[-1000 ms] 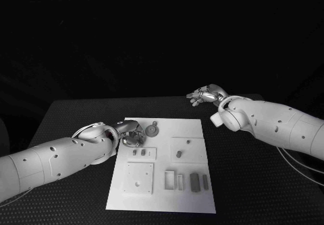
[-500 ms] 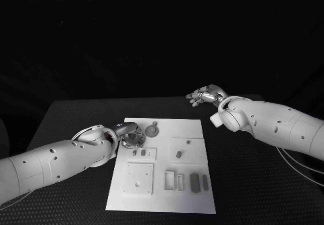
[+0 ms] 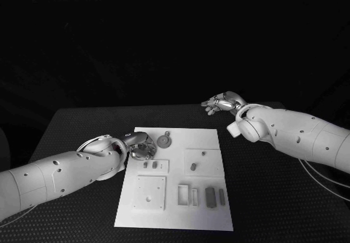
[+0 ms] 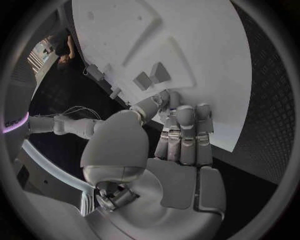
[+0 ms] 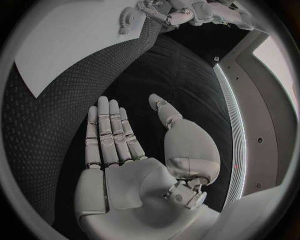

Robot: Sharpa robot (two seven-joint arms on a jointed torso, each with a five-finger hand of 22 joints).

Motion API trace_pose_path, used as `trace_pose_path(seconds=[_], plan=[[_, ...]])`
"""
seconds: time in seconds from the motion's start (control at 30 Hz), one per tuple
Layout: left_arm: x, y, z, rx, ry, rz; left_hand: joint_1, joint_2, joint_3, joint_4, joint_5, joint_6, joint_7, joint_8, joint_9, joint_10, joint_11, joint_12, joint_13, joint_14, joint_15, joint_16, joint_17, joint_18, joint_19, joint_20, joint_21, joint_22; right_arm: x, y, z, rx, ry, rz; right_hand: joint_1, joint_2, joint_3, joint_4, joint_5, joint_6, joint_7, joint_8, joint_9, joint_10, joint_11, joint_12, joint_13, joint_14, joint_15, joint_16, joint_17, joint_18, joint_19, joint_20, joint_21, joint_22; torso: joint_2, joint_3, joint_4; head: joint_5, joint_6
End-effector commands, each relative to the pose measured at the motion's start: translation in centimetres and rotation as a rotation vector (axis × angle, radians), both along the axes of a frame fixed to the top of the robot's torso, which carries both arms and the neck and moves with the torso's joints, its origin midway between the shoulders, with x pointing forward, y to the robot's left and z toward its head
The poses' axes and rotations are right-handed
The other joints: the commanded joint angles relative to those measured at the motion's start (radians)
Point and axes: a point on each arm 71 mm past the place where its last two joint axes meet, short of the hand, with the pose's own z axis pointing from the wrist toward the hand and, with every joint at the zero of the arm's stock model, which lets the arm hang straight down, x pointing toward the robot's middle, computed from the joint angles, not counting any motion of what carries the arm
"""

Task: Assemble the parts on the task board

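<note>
The white task board (image 3: 204, 212) lies in the middle of the black table. A round toothed part (image 3: 165, 140) sits near its far left corner. My left hand (image 3: 140, 146) hovers at the board's left edge, just left of that round part. In the left wrist view its fingers (image 4: 182, 132) lie curled and side by side over the board's (image 4: 156, 35) edge, the thumb close to the fingertips, with nothing seen in them. Two small upright parts (image 4: 150, 77) stand just beyond the fingertips. My right hand (image 3: 221, 104) is raised off the board at the far right, fingers (image 5: 106, 130) spread and empty.
Nearer on the board are a square plate (image 3: 149, 192), a small peg (image 3: 193, 166), two small blocks (image 3: 150, 164) and several narrow slots and bars (image 3: 211, 196). In the right wrist view, the left hand (image 5: 187, 12) and the round part (image 5: 128, 19) lie far off.
My left hand has shifted slightly toward the near side of the board. The right arm and the parts have not moved.
</note>
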Motion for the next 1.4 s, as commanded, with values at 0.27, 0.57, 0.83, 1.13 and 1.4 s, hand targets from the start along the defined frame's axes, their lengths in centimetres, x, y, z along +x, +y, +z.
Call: trace_pose_path(seconds=[0.27, 0.57, 0.83, 1.13, 1.4], plan=[[0.0, 0.5, -0.3, 0.015, 0.024, 0.012, 0.01, -0.014, 0.002, -0.008, -0.005, -0.014, -0.005, -0.008, -0.005, 0.003, -0.002, -0.002, 0.002, -0.008, -0.001, 0.005, -0.003, 0.007, -0.007, -0.055, 0.001, 0.018, 0.0, 0.1, 0.0, 0.003, 0.002, 0.015, -0.005, 0.003, 0.008, 0.0, 0.002, -0.005, 0.001, 0.007, -0.001, 0.001, 0.001, 0.001, -0.001, -0.006, -0.002, 0.0, -0.001, -0.005, -0.002, 0.003, -0.004, 0.002, 0.0, -0.0005, 0.0, -0.001, 0.0], [0.3, 1.6, -0.3, 0.028, 0.018, 0.035, 0.028, -0.018, 0.007, -0.02, -0.001, -0.013, -0.006, -0.002, -0.008, 0.004, -0.002, -0.003, 0.004, -0.01, -0.001, 0.004, -0.005, 0.006, -0.009, -0.055, 0.001, 0.019, 0.0, 0.0, 0.0, 0.002, 0.002, 0.014, -0.004, 0.003, 0.008, 0.0, 0.002, -0.005, 0.001, 0.007, -0.001, 0.001, 0.001, 0.001, -0.001, -0.006, -0.002, 0.0, -0.002, -0.005, -0.002, 0.003, -0.005, 0.002, 0.0, -0.0004, 0.0011, -0.002, 0.002], [0.6, 2.9, -0.2, 0.031, 0.001, 0.063, 0.04, -0.015, 0.012, -0.023, 0.004, -0.005, -0.005, 0.006, -0.008, 0.003, -0.002, -0.005, 0.006, -0.011, -0.001, 0.004, -0.007, 0.005, -0.011, -0.054, 0.001, 0.019, -0.2, 0.0, -0.2, -0.025, 0.009, 0.038, 0.034, -0.002, 0.021, -0.004, -0.012, -0.006, 0.001, 0.008, -0.003, 0.0, 0.001, 0.001, -0.001, -0.007, -0.001, 0.001, -0.002, -0.003, -0.002, 0.003, -0.009, 0.008, 0.0, -0.0006, 0.0002, -0.002, 0.004], [2.4, 6.2, 1.8, -0.273, 0.053, 0.299, 0.019, -0.008, 0.012, 0.001, 0.0, 0.027, 0.008, 0.032, -0.004, 0.001, 0.003, -0.008, 0.011, -0.043, 0.005, -0.033, -0.028, -0.001, -0.029, -0.048, -0.012, 0.015, -1.3, 0.8, -0.6, -0.221, -0.007, 0.208, 0.207, -0.016, 0.128, -0.007, -0.084, 0.017, -0.008, 0.026, -0.003, 0.016, -0.003, 0.008, 0.0, 0.008, -0.005, 0.012, -0.002, 0.005, 0.024, 0.008, -0.02, 0.019, 0.0, 0.0002, 0.0008, -0.012, 0.011], [3.3, 8.5, 4.1, -0.583, 0.128, 0.432, -0.051, -0.028, -0.008, 0.048, -0.026, 0.004, 0.02, 0.044, -0.003, -0.034, 0.031, -0.028, 0.015, -0.115, 0.041, -0.238, -0.127, -0.029, -0.114, -0.017, -0.123, -0.027, -3.0, 1.1, -1.3, -0.45, -0.063, 0.342, 0.252, -0.017, 0.2, -0.008, -0.132, 0.098, -0.046, 0.069, 0.017, 0.126, -0.038, -0.034, 0.009, 0.115, -0.062, 0.075, 0.034, 0.029, 0.141, -0.007, 0.019, 0.038, 0.0, -0.0002, 0.0009, -0.02, 0.016]])
